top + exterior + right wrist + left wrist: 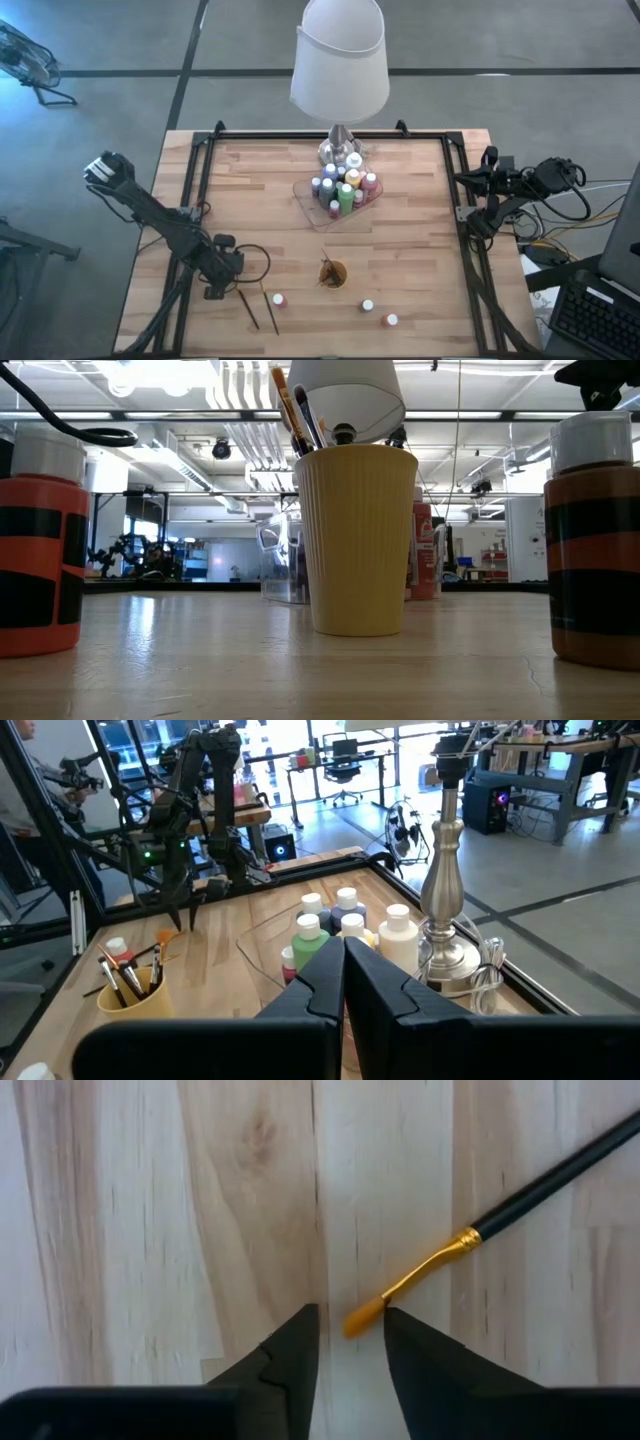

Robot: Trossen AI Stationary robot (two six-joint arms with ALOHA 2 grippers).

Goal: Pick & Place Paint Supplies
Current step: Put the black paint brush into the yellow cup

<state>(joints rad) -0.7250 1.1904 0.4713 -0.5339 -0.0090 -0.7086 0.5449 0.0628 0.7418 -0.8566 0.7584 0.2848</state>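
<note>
Left arm stretched from the table's left edge toward the near side, wrist bent down, left gripper (228, 290) poised over the wood beside two loose brushes (258, 306). Seen only from the left wrist: fingers (285, 1365) parted a little, one either side of the orange bristle tip of a black-handled brush (470, 1235) lying flat on the table (150, 1230) — nothing clamped, bristles just at the gap.

At table centre from above, a clear tray (307, 202) crowded with white-capped paint bottles (345, 188), set just in front of a lamp (340, 70). Nearer the front edge, a yellow cup (333, 273) with brushes standing in it, then three loose bottles: one (279, 300) beside the fallen brushes, two (368, 306) (389, 320) further right.

From the low view alone, the cup (358, 538) looming large, brush handles (296, 415) poking above its rim, flanked by two orange-and-black bottles (38, 550) (592, 550).

Right arm folded back at the table's right edge, right gripper (478, 180) off the work — in its own wrist view, fingers (305, 990) pressed together, empty.
</note>
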